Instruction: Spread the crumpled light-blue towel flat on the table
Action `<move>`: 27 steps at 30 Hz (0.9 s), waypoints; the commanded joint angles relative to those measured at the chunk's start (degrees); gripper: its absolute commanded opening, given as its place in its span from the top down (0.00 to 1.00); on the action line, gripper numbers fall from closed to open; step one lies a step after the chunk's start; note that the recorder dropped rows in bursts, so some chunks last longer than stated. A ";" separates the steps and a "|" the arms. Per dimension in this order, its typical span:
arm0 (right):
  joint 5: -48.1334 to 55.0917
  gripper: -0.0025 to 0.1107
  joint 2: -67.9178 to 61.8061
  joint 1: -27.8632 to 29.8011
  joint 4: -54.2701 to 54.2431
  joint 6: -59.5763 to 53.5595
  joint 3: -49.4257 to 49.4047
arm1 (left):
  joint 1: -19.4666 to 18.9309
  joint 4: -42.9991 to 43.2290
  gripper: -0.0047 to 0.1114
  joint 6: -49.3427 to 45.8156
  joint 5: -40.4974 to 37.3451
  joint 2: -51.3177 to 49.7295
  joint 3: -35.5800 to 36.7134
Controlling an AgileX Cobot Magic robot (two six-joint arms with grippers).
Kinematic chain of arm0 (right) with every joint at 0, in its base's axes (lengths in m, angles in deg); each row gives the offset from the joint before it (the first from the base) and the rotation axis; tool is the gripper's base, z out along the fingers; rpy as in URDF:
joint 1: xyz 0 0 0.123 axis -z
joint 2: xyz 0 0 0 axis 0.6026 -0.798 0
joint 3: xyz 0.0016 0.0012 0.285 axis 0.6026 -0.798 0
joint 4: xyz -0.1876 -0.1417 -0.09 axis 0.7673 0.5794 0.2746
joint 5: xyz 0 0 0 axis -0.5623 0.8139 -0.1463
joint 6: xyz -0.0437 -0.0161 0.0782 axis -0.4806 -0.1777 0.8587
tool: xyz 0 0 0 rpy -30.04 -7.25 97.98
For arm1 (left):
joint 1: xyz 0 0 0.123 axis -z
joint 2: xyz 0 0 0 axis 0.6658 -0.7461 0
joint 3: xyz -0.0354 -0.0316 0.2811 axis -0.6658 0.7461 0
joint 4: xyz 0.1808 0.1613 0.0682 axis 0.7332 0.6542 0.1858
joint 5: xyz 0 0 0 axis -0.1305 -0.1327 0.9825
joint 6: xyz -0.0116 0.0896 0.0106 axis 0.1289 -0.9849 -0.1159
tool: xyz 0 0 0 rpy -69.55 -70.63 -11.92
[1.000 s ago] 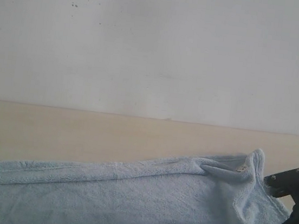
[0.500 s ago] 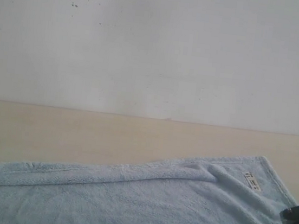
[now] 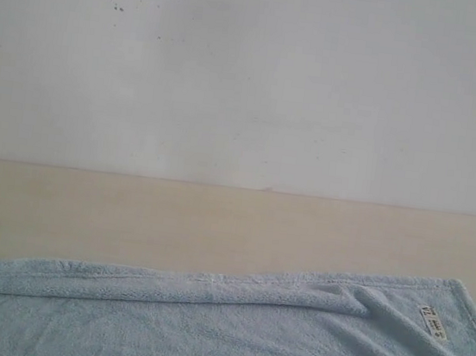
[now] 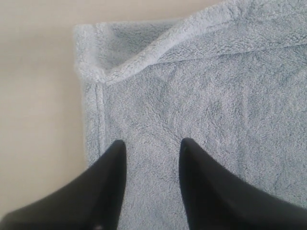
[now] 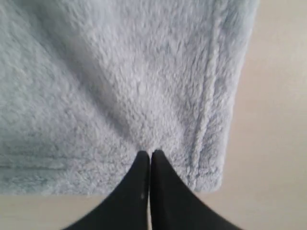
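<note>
Towel [image 3: 201,338] label [image 3: 434,323] seen only in exterior view, wrist views show left jaws spread above, right jaws shut above towel

towel [image 3: 219,332]: far-right cnr, 1 s ago pulled up in a peak, now lies low & has slid toward the right edge of the table [image 3: 216,219]. label [image 3: 434,324], crumpled in that peak before, now shows flat. fold along the far hem runs longer. right gripper [image 5: 150,154], big in ext view then, now only a dark sliver at that view's right rim.
</note>
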 commanded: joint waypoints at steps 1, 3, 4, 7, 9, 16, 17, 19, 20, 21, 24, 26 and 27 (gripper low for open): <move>-4.38 0.98 6.67 0.47 -1.04 -1.50 0.07 | 0.02 -0.55 0.65 -1.40 1.59 0.21 0.22; -5.47 0.98 9.02 0.47 -1.73 -3.22 0.07 | 0.02 -0.55 0.64 -2.05 2.25 -0.42 0.22; -5.83 0.98 9.82 0.47 -2.38 -3.74 0.07 | 0.02 -0.55 0.62 -2.53 2.55 -0.68 0.22; -6.70 0.98 11.08 0.47 -4.19 -3.68 0.07 | 0.02 -0.38 0.55 -2.65 3.08 -1.55 0.22; -7.31 0.98 11.20 0.47 -5.47 -4.33 0.07 | 0.02 -0.07 0.51 -2.65 3.41 -1.82 0.22; -8.38 0.98 11.20 0.47 -9.90 -8.42 0.07 | 0.02 5.35 0.44 -6.60 10.80 -2.18 0.22; -8.38 0.98 11.20 0.47 -10.31 -8.69 0.07 | 0.02 5.36 0.44 -8.39 11.27 -2.51 0.22; -8.71 0.98 11.20 0.47 -11.32 -8.84 0.07 | 0.02 5.36 0.44 -11.99 11.50 -3.95 0.22; -8.85 0.98 11.20 0.47 -11.93 -9.30 0.07 | 0.02 5.36 0.44 -12.98 11.50 -4.86 0.22; -9.14 0.98 11.20 0.47 -12.51 -9.80 0.07 | 0.12 5.36 0.44 -13.12 11.50 -5.68 0.22; -10.45 0.98 11.20 0.47 -13.36 -10.10 0.07 | 1.57 4.93 0.45 -13.12 10.41 -6.38 0.22; -11.23 0.98 11.20 0.47 -13.38 -10.10 0.07 | 3.01 3.61 0.48 -13.12 9.65 -6.21 0.22; -11.49 0.98 11.20 0.47 -13.38 -10.10 0.07 | 3.97 3.02 0.50 -12.81 8.91 -5.76 0.22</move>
